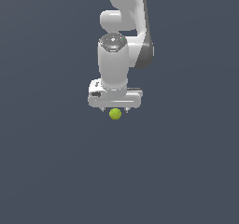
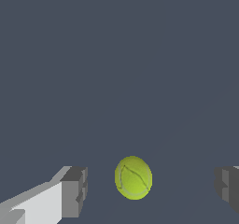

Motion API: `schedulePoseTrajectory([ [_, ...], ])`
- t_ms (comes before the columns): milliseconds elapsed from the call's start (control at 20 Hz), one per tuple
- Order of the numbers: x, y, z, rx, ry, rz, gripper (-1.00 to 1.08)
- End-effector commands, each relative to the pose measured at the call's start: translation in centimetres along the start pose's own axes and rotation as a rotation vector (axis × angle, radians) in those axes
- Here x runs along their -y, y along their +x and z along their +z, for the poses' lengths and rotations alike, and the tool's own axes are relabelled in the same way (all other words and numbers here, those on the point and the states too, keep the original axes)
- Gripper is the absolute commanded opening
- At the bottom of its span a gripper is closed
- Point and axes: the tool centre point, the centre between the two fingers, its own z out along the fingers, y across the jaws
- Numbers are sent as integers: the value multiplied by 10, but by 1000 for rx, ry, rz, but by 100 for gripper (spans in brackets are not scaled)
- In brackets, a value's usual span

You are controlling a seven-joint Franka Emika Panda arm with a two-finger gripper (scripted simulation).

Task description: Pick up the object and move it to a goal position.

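Lying between the spread gripper (image 2: 151, 190) fingers, untouched: the ball (image 2: 133, 177)

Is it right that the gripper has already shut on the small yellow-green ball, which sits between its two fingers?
Not quite. The ball does sit between the two fingers, but the gripper is open: the wrist view shows clear gaps on both sides of the ball, with neither pad touching it. The exterior view only shows the ball just under the gripper.

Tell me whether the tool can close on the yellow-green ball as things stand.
Probably yes. The ball sits between the open tool's fingers, with a gap on each side and nothing else between them. In the exterior view the ball is right under the tool.
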Motion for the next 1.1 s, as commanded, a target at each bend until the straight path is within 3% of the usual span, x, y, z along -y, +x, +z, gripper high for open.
schedulePoseTrajectory([
  [0, 0, 0, 0, 0, 0, 0, 100],
  [450, -14, -3, -5, 9, 1, -5, 100],
  [1050, -12, -11, 8, 11, 4, 64, 100],
])
